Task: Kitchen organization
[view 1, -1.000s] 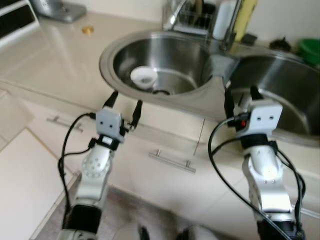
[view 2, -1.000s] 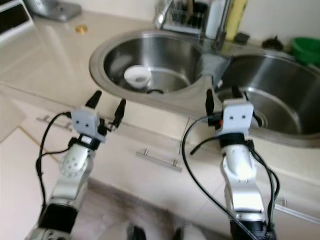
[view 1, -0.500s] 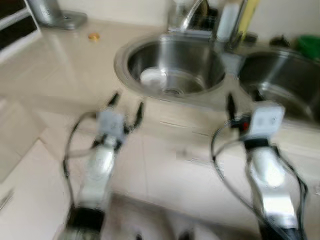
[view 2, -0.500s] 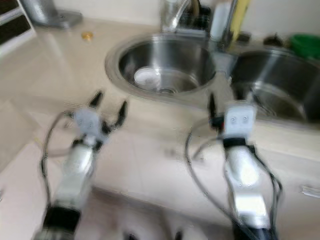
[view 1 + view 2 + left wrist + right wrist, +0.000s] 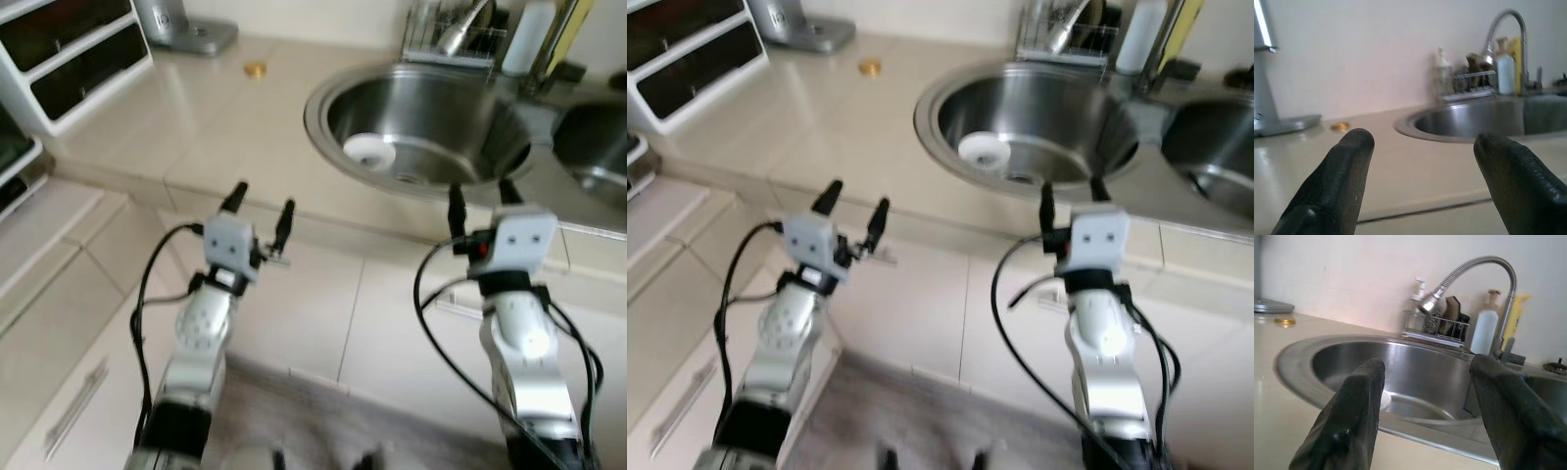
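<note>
Beige kitchen table (image 5: pixel 196 127) runs across the upper half of the head views, with cream cabinet fronts (image 5: pixel 323 313) below it. Round steel sink (image 5: pixel 431 122) set into the table at upper right of the frame; small white bowl (image 5: pixel 369 152) lies on the basin floor, toward its left side. Second basin (image 5: pixel 1215 162) just beside it at the right edge. Curved faucet (image 5: pixel 1469 271) stands behind the sink, next to a wire rack (image 5: pixel 1435 325) and a white bottle (image 5: pixel 1484 330). Small gold-coloured disc (image 5: pixel 255 70) rests on the table near the back wall, well left of the sink; base of a silver appliance (image 5: pixel 186 29) further left, white drawer unit (image 5: pixel 69 59) at upper left corner. Left tool (image 5: pixel 262 203) held above the front edge of the table, left of the sink, fingers spread wide, nothing between them. Right tool (image 5: pixel 477 196) held above the table edge directly in front of the sink rim, fingers likewise parted and empty; in its wrist view the fingers (image 5: pixel 1359 401) frame the basin.
</note>
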Robot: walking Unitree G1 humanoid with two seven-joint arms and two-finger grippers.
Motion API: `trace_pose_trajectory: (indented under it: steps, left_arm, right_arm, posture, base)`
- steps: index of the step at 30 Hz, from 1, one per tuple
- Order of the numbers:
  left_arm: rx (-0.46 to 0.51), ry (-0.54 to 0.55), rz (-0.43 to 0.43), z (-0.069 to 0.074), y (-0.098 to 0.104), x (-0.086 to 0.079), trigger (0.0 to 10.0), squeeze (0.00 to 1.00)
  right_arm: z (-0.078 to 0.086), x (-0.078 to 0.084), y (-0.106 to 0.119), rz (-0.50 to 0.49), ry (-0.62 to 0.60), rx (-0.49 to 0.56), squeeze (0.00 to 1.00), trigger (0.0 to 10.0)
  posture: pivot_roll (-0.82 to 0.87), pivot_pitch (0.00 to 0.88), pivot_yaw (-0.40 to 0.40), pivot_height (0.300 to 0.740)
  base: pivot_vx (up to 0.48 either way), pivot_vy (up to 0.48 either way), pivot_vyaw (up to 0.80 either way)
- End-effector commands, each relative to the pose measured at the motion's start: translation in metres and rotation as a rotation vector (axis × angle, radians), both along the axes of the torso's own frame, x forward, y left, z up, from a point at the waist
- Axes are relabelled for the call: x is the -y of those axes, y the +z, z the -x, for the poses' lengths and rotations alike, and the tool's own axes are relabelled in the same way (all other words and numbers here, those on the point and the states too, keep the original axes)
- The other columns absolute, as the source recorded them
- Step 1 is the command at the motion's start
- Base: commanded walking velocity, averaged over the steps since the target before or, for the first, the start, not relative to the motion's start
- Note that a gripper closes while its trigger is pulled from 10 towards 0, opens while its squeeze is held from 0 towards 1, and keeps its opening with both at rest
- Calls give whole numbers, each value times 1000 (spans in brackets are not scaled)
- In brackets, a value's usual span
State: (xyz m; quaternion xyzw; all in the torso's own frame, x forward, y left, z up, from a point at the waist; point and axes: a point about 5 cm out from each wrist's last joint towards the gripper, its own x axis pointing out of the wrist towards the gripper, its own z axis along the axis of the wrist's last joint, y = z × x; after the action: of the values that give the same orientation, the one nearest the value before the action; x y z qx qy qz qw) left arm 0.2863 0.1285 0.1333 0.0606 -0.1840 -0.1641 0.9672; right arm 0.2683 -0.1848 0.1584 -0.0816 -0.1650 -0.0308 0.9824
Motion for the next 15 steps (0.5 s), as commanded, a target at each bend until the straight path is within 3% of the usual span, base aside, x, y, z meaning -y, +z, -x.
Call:
trace_pose_trajectory:
  steps: [1,3,12,15]
  left_arm:
    - [4,24,-18,1,0,-8,10000,0]
    - [6,23,-20,1,0,-9,10000,0]
    - [1,22,-50,1,-2,-8,10000,0]
    - [-1,9,-96,2,-5,-6,10000,0]
  right_arm:
    - [-1,-5,3,-18,22,10,0,10000]
    - [-1,-5,3,-17,21,10,0,10000]
    - [8,-2,-7,32,29,-15,0,10000]
    - [16,-3,-12,59,40,-27,0,10000]
  posture:
    - [64,0,-33,740]
    - [64,0,-32,740]
    - [62,0,-32,740]
    - [58,0,-32,740]
  base:
    - [0,0,0]
    - [0,0,0]
    - [0,0,-800]
    - [0,0,-800]
